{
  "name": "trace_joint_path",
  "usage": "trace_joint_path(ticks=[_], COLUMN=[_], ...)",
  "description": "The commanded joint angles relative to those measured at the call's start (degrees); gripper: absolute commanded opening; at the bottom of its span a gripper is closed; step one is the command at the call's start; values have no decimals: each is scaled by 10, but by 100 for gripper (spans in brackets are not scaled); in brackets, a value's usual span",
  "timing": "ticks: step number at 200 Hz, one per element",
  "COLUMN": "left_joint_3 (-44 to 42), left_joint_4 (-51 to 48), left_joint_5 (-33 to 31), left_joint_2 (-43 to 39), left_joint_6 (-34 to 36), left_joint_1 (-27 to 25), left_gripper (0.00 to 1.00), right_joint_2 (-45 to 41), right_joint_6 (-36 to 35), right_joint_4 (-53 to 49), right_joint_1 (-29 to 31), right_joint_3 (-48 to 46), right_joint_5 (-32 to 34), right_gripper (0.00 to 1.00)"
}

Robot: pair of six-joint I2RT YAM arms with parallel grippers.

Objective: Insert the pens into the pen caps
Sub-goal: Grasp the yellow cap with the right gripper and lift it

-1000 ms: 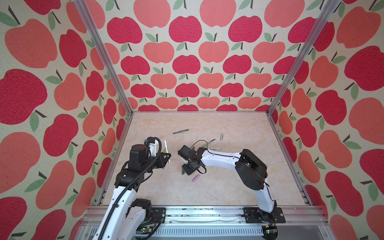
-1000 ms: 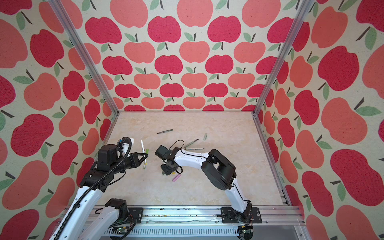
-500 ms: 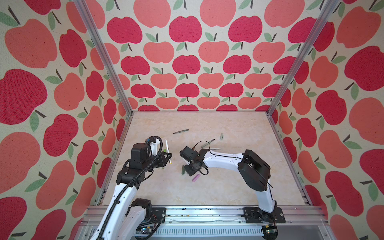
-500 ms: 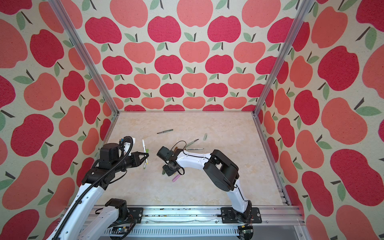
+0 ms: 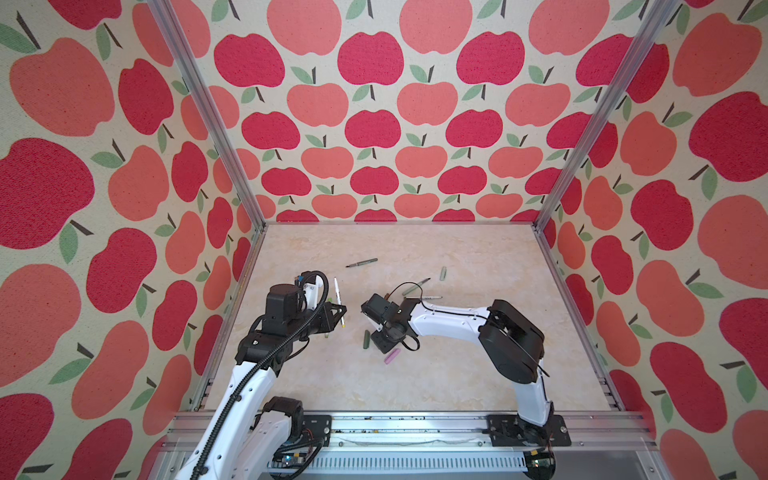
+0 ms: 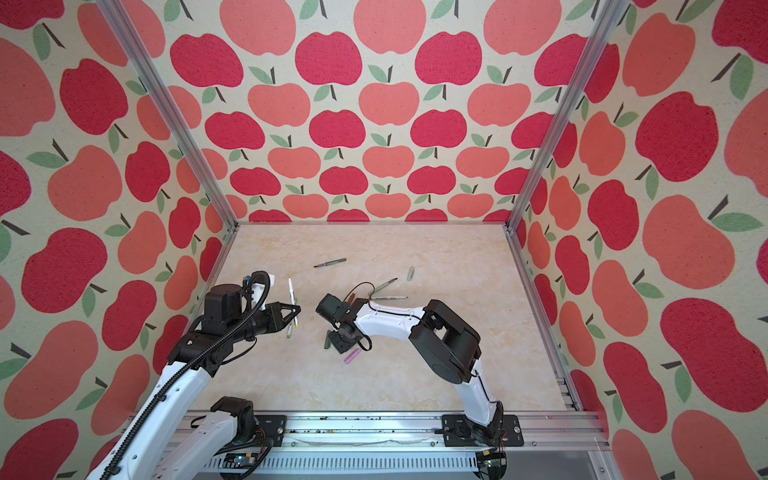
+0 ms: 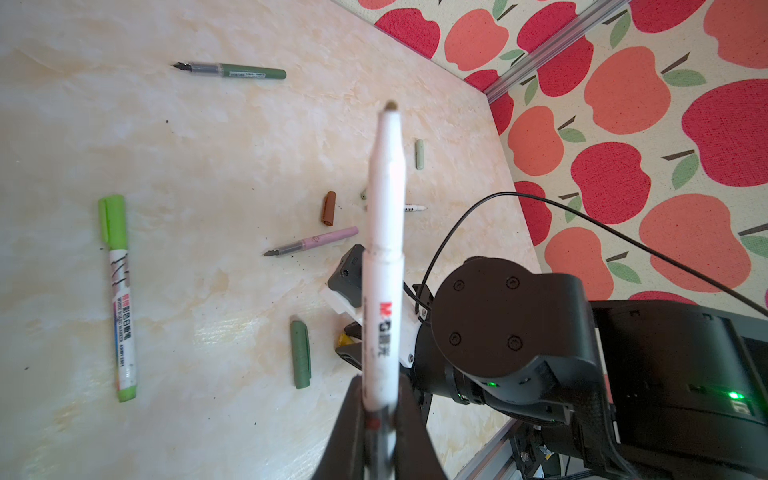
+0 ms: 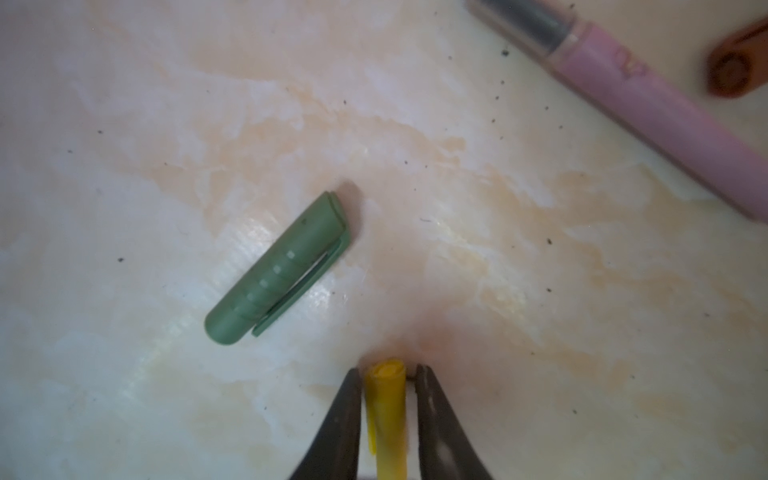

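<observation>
My left gripper (image 7: 380, 399) is shut on a white pen (image 7: 384, 249), held off the table with its tip pointing away; both top views show it (image 5: 338, 299) (image 6: 292, 299). My right gripper (image 8: 386, 374) points down at the table with a yellow pen cap (image 8: 386, 399) between its fingers, shut on it. Beside it lies a dark green pen cap (image 8: 278, 270) (image 5: 367, 339). A pink pen cap (image 5: 392, 356) lies just in front of the right gripper (image 5: 383, 343). A pink pen (image 7: 316, 243) and a brown pen cap (image 7: 329, 208) lie under the right arm.
A lime-capped white marker (image 7: 118, 299) lies under my left gripper (image 5: 343, 309). Further back are a dark green pen (image 5: 362, 262), a sage pen (image 5: 415, 286), a pale pen (image 5: 426, 297) and a sage cap (image 5: 443, 273). Apple-print walls enclose the table on three sides.
My right gripper has edged slightly to the right, still beside the dark green cap. The left arm with the white pen has hardly moved.
</observation>
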Motion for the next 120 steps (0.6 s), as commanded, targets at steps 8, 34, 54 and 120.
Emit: trace_joint_path(ticks=[8,34,54,120], left_joint_3=[21,21,21,28], left_joint_4=[18,21,25,25], left_joint_5=[-5,-10,-12,-17], left_joint_2=[6,10,13,19], left_joint_6=[7,6,6,7], left_joint_1=[-8,-15,-19,-27], left_gripper=[6,6,6,6], right_joint_2=[-28,-35,-28,-1], right_joint_6=[-7,-7,-9,-12], right_joint_4=[-29,-28,-27,-21], right_joint_1=[-3,-3,-3,-6], right_joint_3=[-23,-32,-31,-8], right_joint_5=[9,11,12,0], right_gripper=[30,30,30,20])
